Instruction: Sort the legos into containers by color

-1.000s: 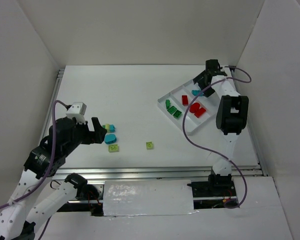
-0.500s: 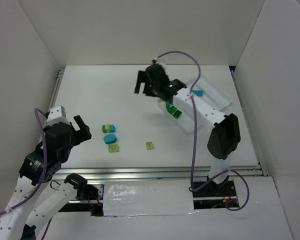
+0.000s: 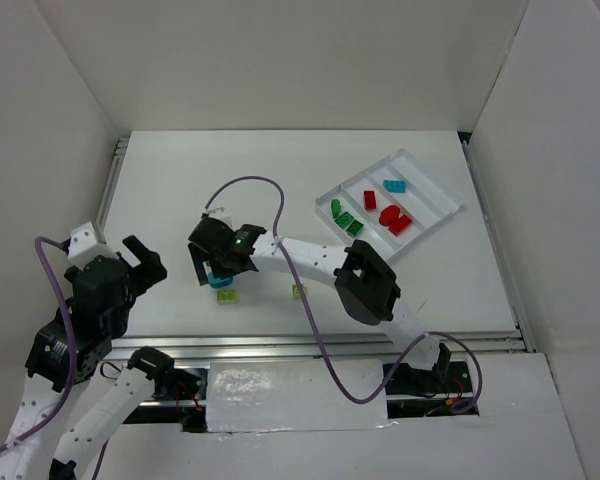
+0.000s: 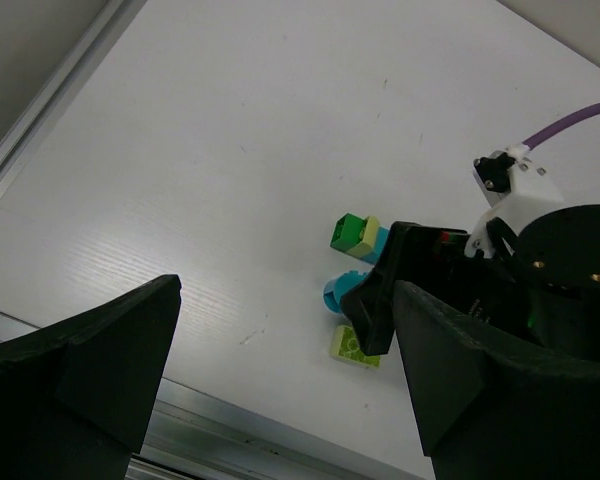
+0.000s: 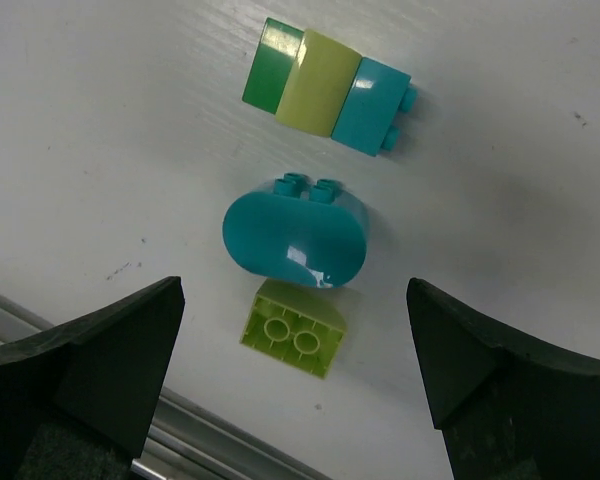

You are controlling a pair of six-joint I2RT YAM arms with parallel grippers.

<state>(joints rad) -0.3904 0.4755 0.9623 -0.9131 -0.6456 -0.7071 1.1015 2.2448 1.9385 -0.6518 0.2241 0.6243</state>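
Right wrist: right hand (image 5: 292, 300) spread above rounded cyan brick (image 5: 294, 240).

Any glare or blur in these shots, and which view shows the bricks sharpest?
Right wrist view: sharpest, small glare spot on the rounded cyan brick; dark right fingers soft. Left wrist view: left fingers blurred. Top view: even light, faint shadows.

The rounded cyan brick (image 5: 295, 243) is gleaming as smooth, glossy plastic, catching a bright highlight. The lime studded brick (image 5: 293, 340) is looking equally smooth, with less shine. The white table (image 5: 530, 150) is showing a matt, faintly grained surface. The rail (image 3: 460, 343) along the table's near edge is looking like dull brushed metal.
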